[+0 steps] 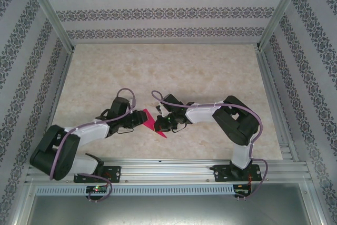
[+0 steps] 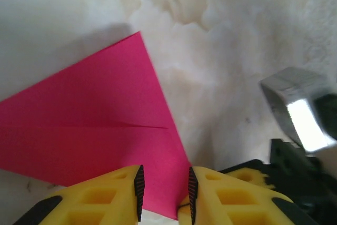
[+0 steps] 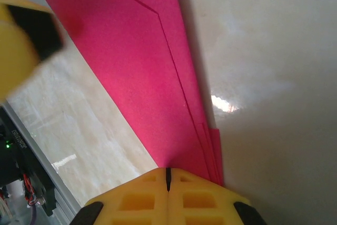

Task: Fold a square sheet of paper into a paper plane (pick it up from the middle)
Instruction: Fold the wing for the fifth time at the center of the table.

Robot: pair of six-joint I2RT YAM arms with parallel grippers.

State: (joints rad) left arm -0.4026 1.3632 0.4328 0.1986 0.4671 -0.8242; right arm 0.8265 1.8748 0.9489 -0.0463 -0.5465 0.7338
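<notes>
The pink sheet of paper [image 1: 151, 123] lies on the table between my two grippers, folded into a pointed shape with a centre crease. In the left wrist view the paper [image 2: 100, 130] spreads flat ahead, and its near corner lies in the gap of my left gripper [image 2: 164, 196], whose yellow fingers [image 2: 105, 198] stand apart over it. In the right wrist view my right gripper [image 3: 168, 176] is shut, its tips resting on the narrow layered end of the paper [image 3: 142, 67]. Whether it pinches the paper I cannot tell. From above, the left gripper [image 1: 137, 120] and right gripper [image 1: 162, 124] flank the paper closely.
The beige marbled table [image 1: 174, 72] stretches far behind the arms. An aluminium rail [image 1: 168, 168] with the arm bases runs along the near edge. Patterned walls and metal posts [image 1: 50, 11] enclose the sides. A blurred yellow-and-black finger of the other gripper [image 3: 23, 40] is close by.
</notes>
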